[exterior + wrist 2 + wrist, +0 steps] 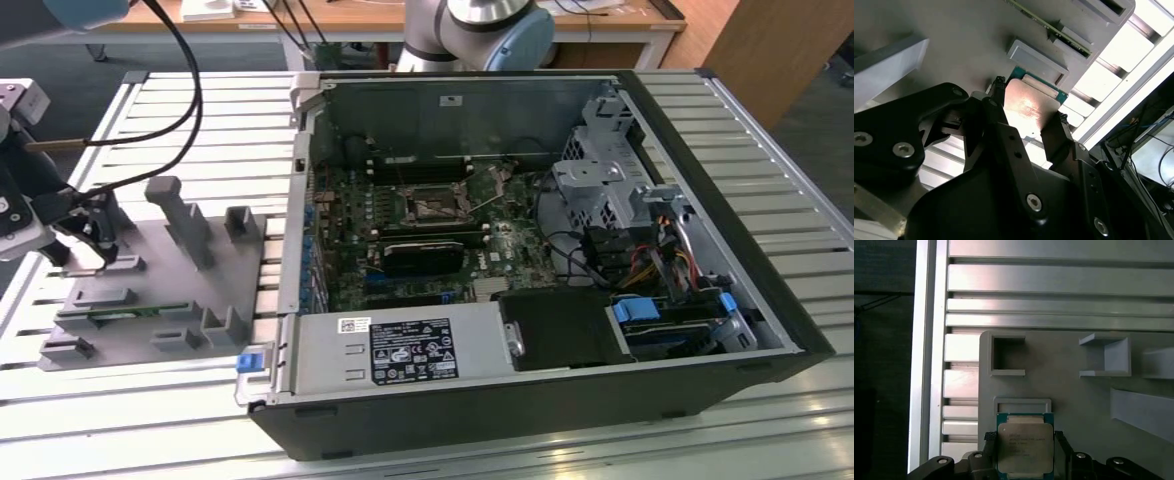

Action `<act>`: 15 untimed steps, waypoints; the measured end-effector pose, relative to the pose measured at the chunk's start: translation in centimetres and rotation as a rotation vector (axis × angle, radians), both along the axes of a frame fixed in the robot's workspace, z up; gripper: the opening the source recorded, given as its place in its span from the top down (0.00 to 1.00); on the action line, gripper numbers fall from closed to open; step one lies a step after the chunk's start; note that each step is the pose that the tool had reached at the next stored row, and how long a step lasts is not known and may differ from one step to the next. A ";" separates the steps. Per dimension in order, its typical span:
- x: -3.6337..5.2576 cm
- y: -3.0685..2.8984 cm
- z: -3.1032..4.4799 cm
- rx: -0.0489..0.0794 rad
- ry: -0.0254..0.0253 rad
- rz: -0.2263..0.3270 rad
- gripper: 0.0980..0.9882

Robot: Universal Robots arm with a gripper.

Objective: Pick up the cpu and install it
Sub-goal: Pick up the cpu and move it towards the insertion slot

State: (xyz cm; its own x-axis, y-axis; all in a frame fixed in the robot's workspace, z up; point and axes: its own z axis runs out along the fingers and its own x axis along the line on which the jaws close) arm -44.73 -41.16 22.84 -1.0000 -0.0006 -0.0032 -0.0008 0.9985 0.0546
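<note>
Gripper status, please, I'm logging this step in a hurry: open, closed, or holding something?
Gripper: closed, holding the cpu by two opposite edges.

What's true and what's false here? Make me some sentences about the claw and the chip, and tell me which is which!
1. The computer is open. True.
2. The claw has the cpu between its fingers. True.
3. The cpu is already inside the computer. False: it is over at the grey tray.
4. The tray lies inside the computer. False: it lies on the table beside the computer, to the exterior view's left.
</note>
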 end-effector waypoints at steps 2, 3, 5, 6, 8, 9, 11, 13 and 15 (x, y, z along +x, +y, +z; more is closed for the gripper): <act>0.00 0.00 0.07 0.001 -0.0003 0.000 0.50; 0.00 0.00 0.09 0.001 -0.0003 0.000 0.50; 0.00 0.00 0.15 0.001 0.0001 0.000 0.50; 0.00 0.00 0.16 0.001 -0.0001 0.000 0.50; 0.00 0.00 0.23 0.001 0.0002 0.000 0.50; 0.00 0.00 0.27 0.001 0.0002 0.000 0.50; 0.00 0.00 0.32 0.001 0.0000 0.000 0.50; 0.00 0.00 0.40 0.001 0.0001 0.000 0.50; 0.00 0.00 0.44 0.001 -0.0002 0.000 0.50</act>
State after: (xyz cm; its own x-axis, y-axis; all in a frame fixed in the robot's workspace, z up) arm -44.73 -41.16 23.29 -1.0000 -0.0006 -0.0033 -0.0008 0.9984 0.0558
